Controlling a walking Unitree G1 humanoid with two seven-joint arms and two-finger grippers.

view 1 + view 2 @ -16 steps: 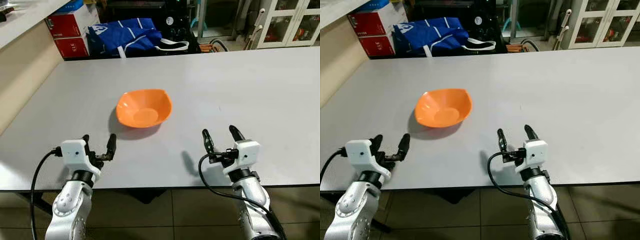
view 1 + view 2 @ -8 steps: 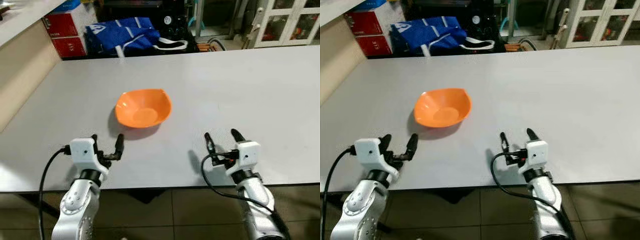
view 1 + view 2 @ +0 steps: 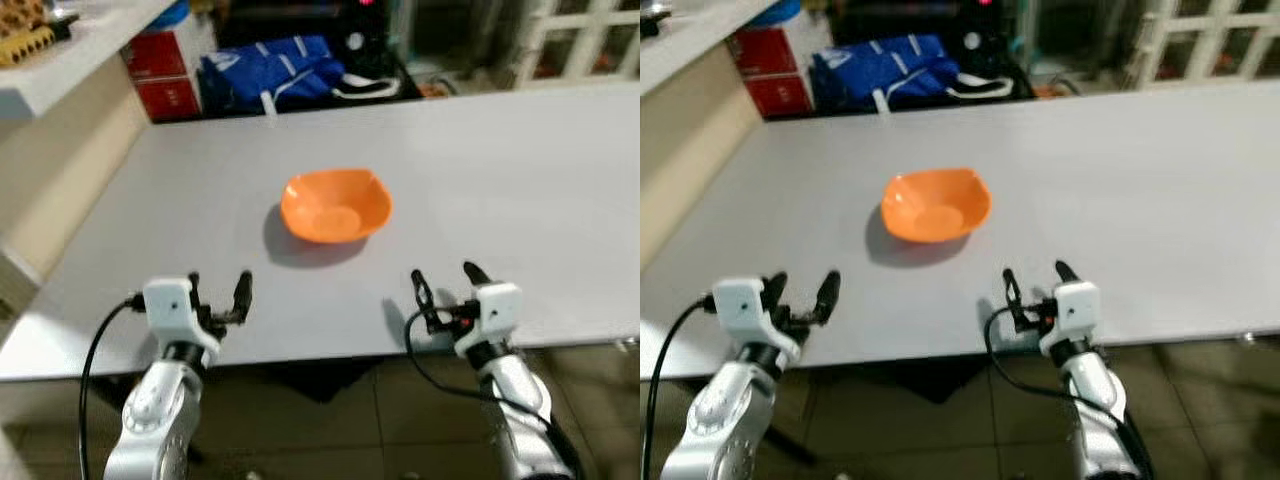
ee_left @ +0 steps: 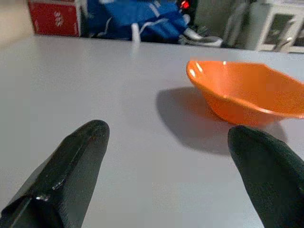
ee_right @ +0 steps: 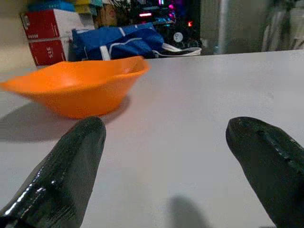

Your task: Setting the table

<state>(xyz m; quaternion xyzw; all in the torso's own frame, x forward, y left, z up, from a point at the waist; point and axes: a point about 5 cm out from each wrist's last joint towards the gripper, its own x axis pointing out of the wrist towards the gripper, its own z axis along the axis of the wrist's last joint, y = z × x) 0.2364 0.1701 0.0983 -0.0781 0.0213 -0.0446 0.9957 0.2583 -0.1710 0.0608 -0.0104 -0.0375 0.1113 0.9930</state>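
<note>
An orange bowl [image 3: 335, 204] stands empty on the grey table [image 3: 520, 160], a little left of its middle. My left gripper [image 3: 218, 290] hovers open over the table's near edge, short of the bowl and to its left. My right gripper [image 3: 446, 283] is open too, over the near edge to the bowl's right. In the left wrist view the bowl [image 4: 249, 94] lies ahead beyond the right black finger. In the right wrist view the bowl [image 5: 78, 85] sits ahead beyond one finger [image 5: 71, 166]. Nothing is held in either gripper.
A blue bag [image 3: 280, 68] and red boxes [image 3: 165, 70] sit past the table's far edge. A beige counter [image 3: 60, 130] runs along the left side. White cabinets [image 3: 590, 40] stand at the far right. Tiled floor shows below the near edge.
The whole picture has shifted and blurred, so the camera moved; the table's near edge now sits farther from me. Both grippers stay open and low near that edge.
</note>
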